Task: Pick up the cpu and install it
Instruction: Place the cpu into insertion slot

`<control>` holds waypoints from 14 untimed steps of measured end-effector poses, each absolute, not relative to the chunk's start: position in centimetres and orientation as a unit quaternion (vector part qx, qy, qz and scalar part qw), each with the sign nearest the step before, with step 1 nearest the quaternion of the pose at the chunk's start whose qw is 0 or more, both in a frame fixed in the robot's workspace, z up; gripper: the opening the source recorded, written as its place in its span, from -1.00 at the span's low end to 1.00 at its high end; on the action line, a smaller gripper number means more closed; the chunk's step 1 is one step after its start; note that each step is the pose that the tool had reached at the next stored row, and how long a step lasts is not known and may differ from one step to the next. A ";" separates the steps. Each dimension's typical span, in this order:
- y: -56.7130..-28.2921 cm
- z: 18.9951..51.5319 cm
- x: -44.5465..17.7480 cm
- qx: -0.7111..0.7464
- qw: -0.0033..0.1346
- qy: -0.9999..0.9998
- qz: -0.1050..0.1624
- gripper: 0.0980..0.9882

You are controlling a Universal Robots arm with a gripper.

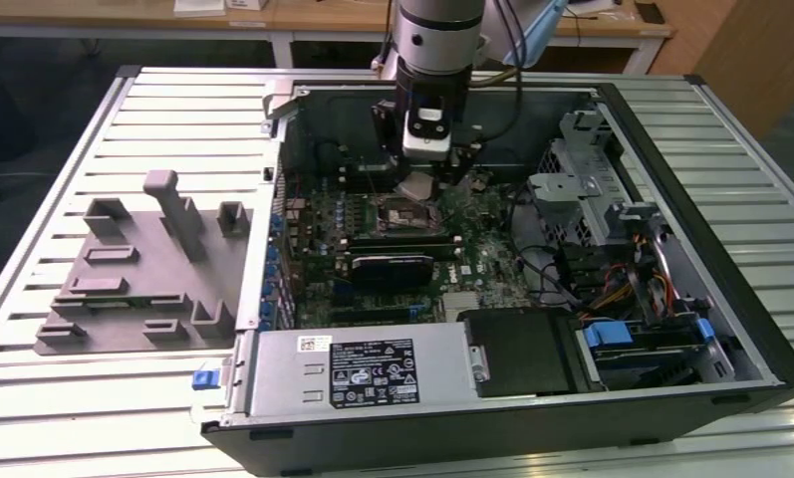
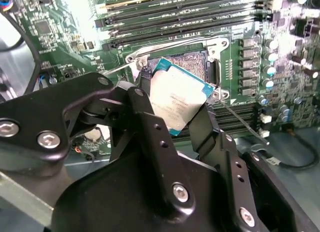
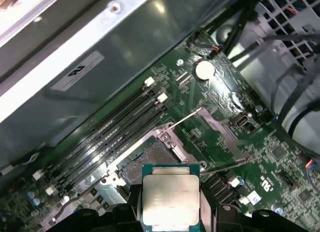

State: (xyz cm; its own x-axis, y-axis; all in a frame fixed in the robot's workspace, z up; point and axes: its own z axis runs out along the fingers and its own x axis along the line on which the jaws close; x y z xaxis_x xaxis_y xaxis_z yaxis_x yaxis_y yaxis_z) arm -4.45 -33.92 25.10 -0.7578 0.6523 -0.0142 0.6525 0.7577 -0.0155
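My gripper [image 1: 427,185] hangs inside the open computer case, shut on the cpu [image 1: 418,186]. The cpu [image 2: 175,99] is a flat square chip with a silver-grey top and a thin blue-green rim, clamped by its edges between two black fingers [image 2: 145,119]. It hovers tilted, just above the open motherboard socket [image 2: 187,61], apart from it. In the first wrist view the cpu [image 3: 169,199] sits in front of the socket [image 3: 152,159], whose metal frame and thin lever stand open. In the exterior view the socket [image 1: 403,213] lies directly below the gripper.
The case [image 1: 715,289] lies open on a slatted white table [image 1: 51,398]. A grey plastic fixture [image 1: 144,269] stands on the exterior view's left. Memory slots [image 3: 115,132] run beside the socket. Cable bundles [image 1: 610,279], a drive cage and the power supply [image 1: 357,368] crowd the case.
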 end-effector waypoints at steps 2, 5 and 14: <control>-33.9 25.1 -4.4 0.360 0.004 0.933 -0.010 0.00; -33.9 25.1 -4.4 0.379 0.004 0.925 -0.010 0.00; -33.9 25.1 -4.4 0.432 0.003 0.902 -0.010 0.00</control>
State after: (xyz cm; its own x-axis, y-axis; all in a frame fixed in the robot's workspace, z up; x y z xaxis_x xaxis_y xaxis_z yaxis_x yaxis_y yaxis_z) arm -4.45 -33.92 25.07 -0.6260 0.7797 -0.0141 0.7798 0.6258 -0.0155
